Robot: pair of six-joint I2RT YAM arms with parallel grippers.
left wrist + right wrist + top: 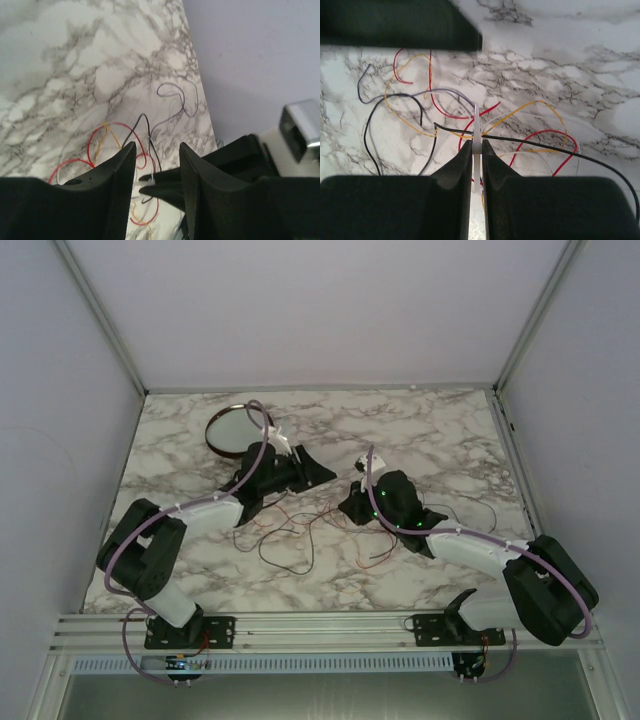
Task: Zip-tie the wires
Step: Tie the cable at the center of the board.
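The wires [452, 130] lie ahead of the right hand [476, 145] (pinching a white zip tie [477, 122]); left hand [157, 147] spread

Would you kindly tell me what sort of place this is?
Probably a lab robot cell: plain walls enclose a marbled table, with left arm and right arm bolted to a rail at its near edge.

No readable text, label, brand, number or sign appears in any view.

Red, black, yellow wires [431, 85] on grey-veined white marble table [430, 440].
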